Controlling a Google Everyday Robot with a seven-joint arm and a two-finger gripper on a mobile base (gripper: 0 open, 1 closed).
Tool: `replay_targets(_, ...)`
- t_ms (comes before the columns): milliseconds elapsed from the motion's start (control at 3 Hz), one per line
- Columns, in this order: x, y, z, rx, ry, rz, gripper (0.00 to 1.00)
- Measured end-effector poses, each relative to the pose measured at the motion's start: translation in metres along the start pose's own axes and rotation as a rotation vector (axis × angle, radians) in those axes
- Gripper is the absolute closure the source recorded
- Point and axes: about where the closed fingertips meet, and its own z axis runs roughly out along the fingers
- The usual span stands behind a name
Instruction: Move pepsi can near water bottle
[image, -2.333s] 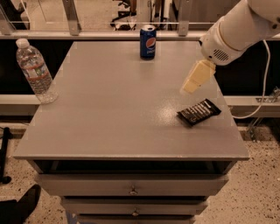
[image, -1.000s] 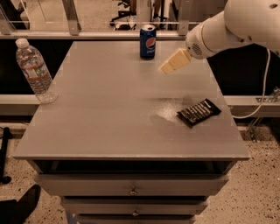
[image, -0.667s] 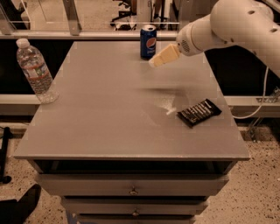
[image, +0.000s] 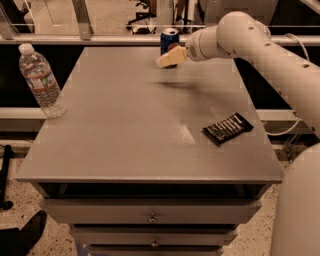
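The blue pepsi can (image: 167, 38) stands upright at the far edge of the grey table (image: 120, 130), near the middle. My gripper (image: 168, 58) reaches in from the right on a white arm and hangs just in front of the can, partly covering it. The clear water bottle (image: 41, 82) with a white cap stands upright at the table's left edge, far from the can.
A flat dark snack wrapper (image: 228, 128) lies on the right side of the table. The white arm (image: 260, 55) spans the right rear corner. Drawers with knobs (image: 151, 218) sit under the tabletop. A rail runs behind the table.
My gripper has swung left and toward the far edge, from above the wrapper to just in front of the pepsi can. The can, bottle and wrapper have not moved.
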Motion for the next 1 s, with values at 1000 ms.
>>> replay_targets(1000, -0.018, -0.012, 0.062, -0.035, -0.12, 0.084, 0.16)
